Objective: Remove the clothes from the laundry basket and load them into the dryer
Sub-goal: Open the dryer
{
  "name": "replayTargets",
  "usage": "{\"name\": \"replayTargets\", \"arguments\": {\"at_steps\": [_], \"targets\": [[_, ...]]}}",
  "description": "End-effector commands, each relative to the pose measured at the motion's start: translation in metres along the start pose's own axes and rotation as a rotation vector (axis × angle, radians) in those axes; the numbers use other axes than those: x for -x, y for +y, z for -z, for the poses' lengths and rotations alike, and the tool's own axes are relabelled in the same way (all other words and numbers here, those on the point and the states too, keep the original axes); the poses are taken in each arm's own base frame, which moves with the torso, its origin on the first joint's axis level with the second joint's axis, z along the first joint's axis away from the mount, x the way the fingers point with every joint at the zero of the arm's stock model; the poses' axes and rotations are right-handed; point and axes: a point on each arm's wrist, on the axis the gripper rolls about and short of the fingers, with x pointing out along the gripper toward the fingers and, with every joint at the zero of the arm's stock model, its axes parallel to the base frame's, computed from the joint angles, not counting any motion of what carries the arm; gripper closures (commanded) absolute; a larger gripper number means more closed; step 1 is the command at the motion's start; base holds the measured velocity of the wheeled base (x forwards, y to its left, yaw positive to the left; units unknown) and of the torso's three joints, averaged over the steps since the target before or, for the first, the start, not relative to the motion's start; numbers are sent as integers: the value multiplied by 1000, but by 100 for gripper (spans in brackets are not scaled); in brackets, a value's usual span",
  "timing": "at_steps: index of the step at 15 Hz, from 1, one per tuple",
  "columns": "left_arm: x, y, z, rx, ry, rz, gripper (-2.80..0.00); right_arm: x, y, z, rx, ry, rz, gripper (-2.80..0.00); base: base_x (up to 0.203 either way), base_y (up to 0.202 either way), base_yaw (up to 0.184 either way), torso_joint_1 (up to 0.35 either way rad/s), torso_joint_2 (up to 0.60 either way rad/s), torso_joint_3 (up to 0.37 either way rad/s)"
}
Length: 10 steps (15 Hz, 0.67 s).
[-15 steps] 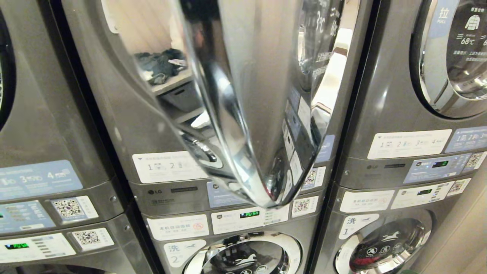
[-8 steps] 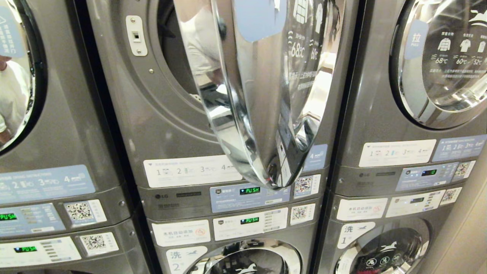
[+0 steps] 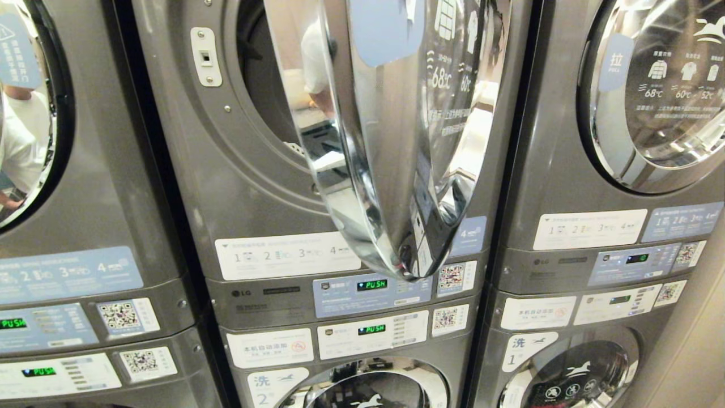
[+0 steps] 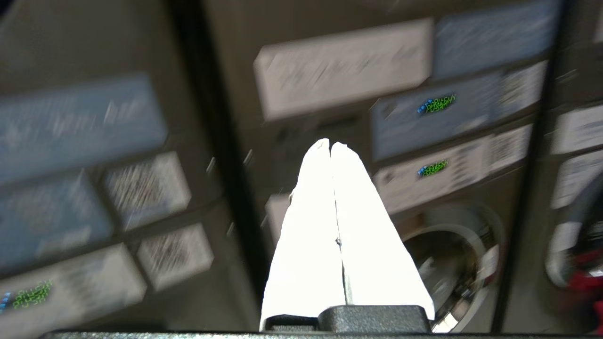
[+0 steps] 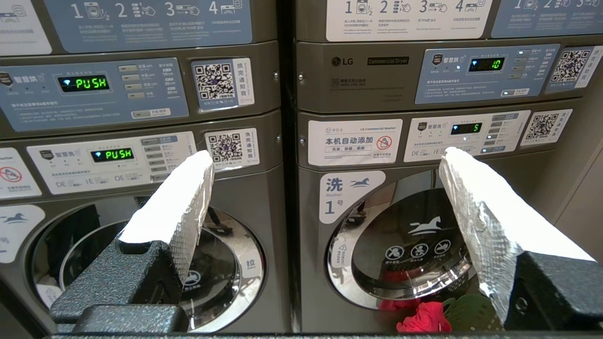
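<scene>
Before open dryer door (image 3: 396, 141), left claw (image 4: 330, 143) closed empty, right claw (image 5: 325, 162) wide, empty.

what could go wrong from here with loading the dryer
The open dryer door juts out toward the robot in front of the drum opening, so an arm reaching in might clip its chrome rim. The left gripper is shut and empty, the right gripper open and empty. The red clothes sit low by the washers, so loading needs a long lift.
</scene>
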Motion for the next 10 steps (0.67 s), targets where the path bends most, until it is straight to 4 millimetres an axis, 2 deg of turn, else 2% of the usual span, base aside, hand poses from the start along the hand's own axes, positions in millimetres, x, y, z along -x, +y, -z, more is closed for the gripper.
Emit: {"name": "replayTargets", "arguments": {"at_steps": [1, 3, 5, 8, 10], "targets": [[4, 0, -37, -11, -96, 176, 0, 0, 0, 0, -1, 2, 0, -280, 0, 0, 0, 0, 0, 0], [-13, 5, -76, 34, -66, 349, 0, 0, 0, 0, -1, 0, 0, -280, 0, 0, 0, 0, 0, 0], [-50, 13, -110, 85, -4, 450, 0, 0, 0, 0, 0, 1, 0, -280, 0, 0, 0, 0, 0, 0], [-116, 19, -139, 127, 21, 606, 0, 0, 0, 0, 3, -1, 0, -280, 0, 0, 0, 0, 0, 0], [-153, 15, -148, 134, 11, 690, 0, 0, 0, 0, 5, 2, 0, -280, 0, 0, 0, 0, 0, 0]]}}
